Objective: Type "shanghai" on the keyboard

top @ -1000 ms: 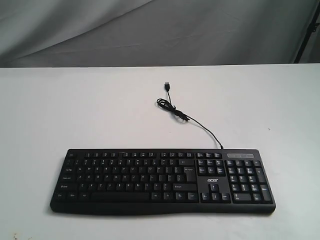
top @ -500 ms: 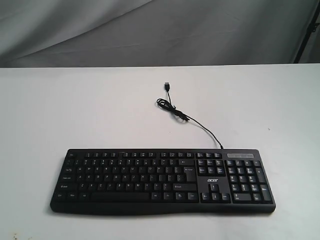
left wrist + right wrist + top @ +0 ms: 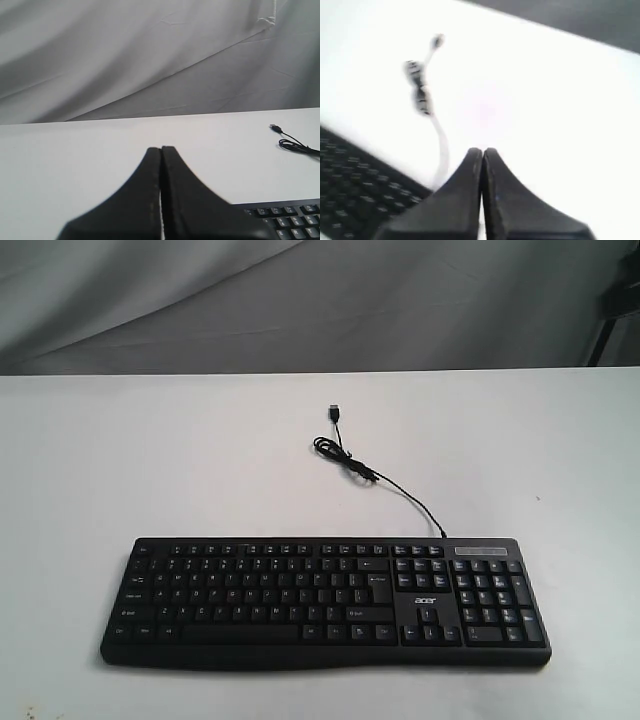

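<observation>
The wide black keyboard (image 3: 325,602) with white legends and an "acer" logo lies near the front edge of the white table, number pad to the right. Its thin black cable (image 3: 385,483) runs back to a loose USB plug (image 3: 334,413). Of the arms, only the tip of my right gripper shows, blurred, at the upper right edge of the exterior view. In the left wrist view my left gripper (image 3: 161,148) is shut with nothing held, above bare table, a corner of the keyboard (image 3: 290,220) beside it. In the blurred right wrist view my right gripper (image 3: 482,149) is shut and empty, the keyboard (image 3: 355,185) and cable (image 3: 422,95) off to one side.
A white table (image 3: 150,460) carries everything. Grey cloth (image 3: 300,300) hangs behind its far edge. A dark stand (image 3: 612,310) shows at the exterior view's upper right corner.
</observation>
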